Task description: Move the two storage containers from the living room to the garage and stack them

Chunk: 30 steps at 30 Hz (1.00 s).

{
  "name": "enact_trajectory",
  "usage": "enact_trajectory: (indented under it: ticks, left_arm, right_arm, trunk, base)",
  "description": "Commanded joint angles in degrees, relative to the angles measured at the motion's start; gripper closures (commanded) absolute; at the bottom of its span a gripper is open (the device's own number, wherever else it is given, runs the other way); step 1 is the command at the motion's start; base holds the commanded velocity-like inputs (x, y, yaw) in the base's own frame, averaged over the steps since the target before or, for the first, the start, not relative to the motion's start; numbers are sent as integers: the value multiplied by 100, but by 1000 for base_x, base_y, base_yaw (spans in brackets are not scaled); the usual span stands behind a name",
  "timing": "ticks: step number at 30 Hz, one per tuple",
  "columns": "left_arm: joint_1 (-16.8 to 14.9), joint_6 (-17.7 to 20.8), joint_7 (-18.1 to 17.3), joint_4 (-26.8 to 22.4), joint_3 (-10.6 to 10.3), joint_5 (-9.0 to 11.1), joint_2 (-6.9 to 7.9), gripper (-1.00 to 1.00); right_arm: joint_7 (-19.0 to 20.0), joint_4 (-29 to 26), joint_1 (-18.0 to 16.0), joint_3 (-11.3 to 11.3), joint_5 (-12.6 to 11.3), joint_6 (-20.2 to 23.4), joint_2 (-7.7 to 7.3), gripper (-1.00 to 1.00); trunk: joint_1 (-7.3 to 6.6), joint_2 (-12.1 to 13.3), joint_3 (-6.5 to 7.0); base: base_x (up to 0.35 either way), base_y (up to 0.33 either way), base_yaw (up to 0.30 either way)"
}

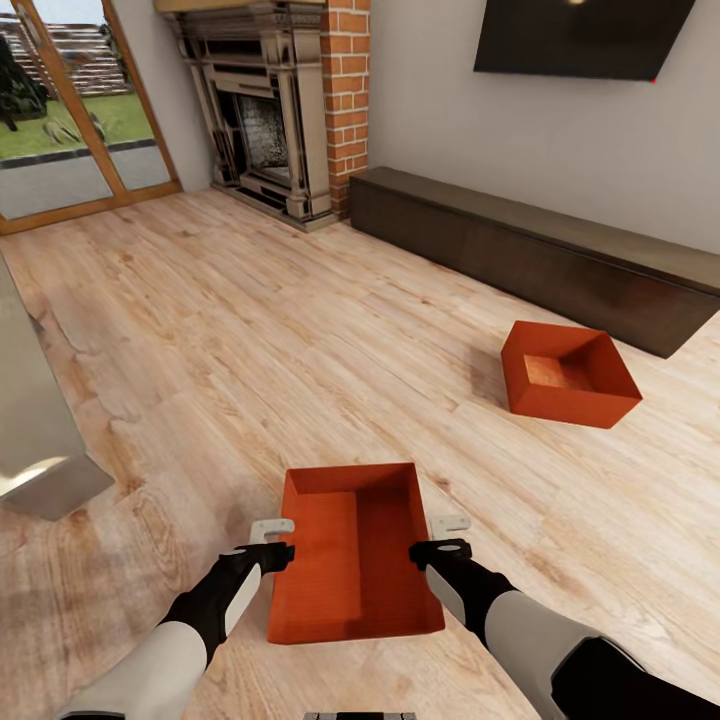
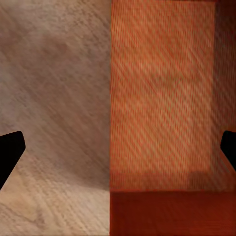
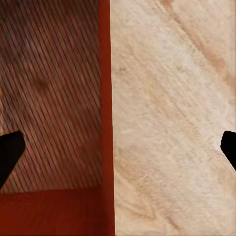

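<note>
Two orange-red storage containers sit on the light wood floor of the living room. The nearer container (image 1: 355, 560) lies right in front of me, between my arms. My left gripper (image 1: 275, 542) hovers over its left wall and my right gripper (image 1: 443, 537) over its right wall. In the left wrist view, the left gripper (image 2: 118, 152) is open, its fingers spread to either side of the container's wall (image 2: 162, 98). The right gripper (image 3: 118, 152) is open the same way over the other wall (image 3: 104, 98). The second container (image 1: 568, 372) rests farther off to the right, near the cabinet.
A long low dark cabinet (image 1: 540, 250) runs along the right wall under a black TV (image 1: 580, 35). A fireplace (image 1: 260, 130) with a brick column (image 1: 347, 90) stands at the back. Glass doors (image 1: 70, 120) are at the far left, and a grey furniture edge (image 1: 35, 430) at the near left.
</note>
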Motion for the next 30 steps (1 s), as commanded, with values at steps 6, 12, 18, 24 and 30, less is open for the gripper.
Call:
enact_trajectory:
  ticks: [6, 12, 18, 24, 30]
  left_arm:
    - [0, 32, 21, -6, -2, 44, -3, -100]
    - [0, 36, 20, -14, -2, 42, 4, -100]
    - [0, 40, 17, -23, -2, 42, 6, -100]
    - [0, 40, 12, -23, -3, 42, 3, -100]
    - [0, 40, 11, -23, -5, 42, 6, -100]
  right_arm:
    - [-37, -12, -3, 48, -31, 36, -3, -100]
    - [-37, -13, -3, 48, -31, 36, -5, -100]
    - [-37, -13, -3, 48, -31, 36, -3, -100]
    - [-37, -16, -3, 48, -31, 36, -5, -100]
    - [-37, -14, -3, 48, -31, 36, -6, -100]
  trunk:
    - [132, -244, -112]
    - [219, -404, -184]
    - [307, -565, -256]
    - [439, -805, -363]
    - [571, -1046, -471]
  base:
    - [0, 0, 0]
    - [0, 0, 0]
    - [0, 0, 0]
    - [0, 0, 0]
    - [0, 0, 0]
